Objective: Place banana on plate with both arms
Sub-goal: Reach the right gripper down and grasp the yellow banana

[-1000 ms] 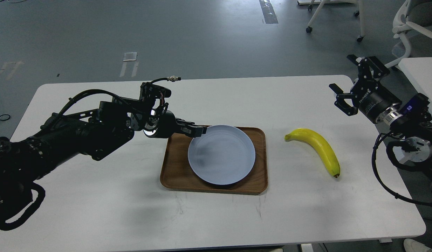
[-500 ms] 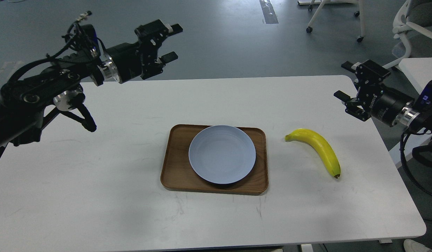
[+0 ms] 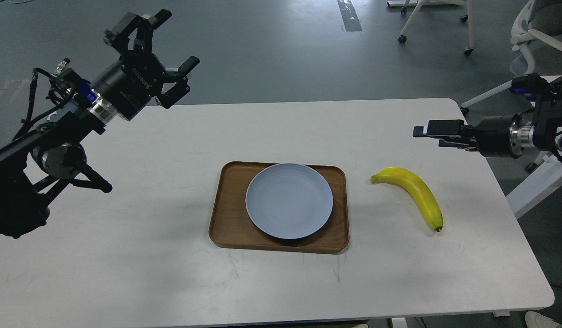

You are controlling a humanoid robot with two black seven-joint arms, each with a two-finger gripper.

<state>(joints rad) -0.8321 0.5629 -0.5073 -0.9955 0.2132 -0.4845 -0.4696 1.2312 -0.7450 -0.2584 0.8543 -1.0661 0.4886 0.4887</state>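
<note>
The banana [image 3: 413, 193] is lying bare on the white table [image 3: 126, 255], below and slightly inboard of the right gripper [image 3: 429, 131], which is hovering well clear of it. That gripper is showing side-on, its fingers stacked into one dark bar, so whether it is spread or closed cannot be told. Far across, the left gripper [image 3: 164, 43] is hanging high with its prongs splayed wide, holding nothing.

The step in hand looks like the right arm's reach. It is going to want to drop down over the fruit's thick middle, fingers straddling the curve crosswise, and lift without rolling it.

Left of the right gripper and lower, the plate [image 3: 289, 201] is sitting inside the wooden tray [image 3: 226, 228], both carrying nothing else. The banana is resting beside the tray, not touching it.
</note>
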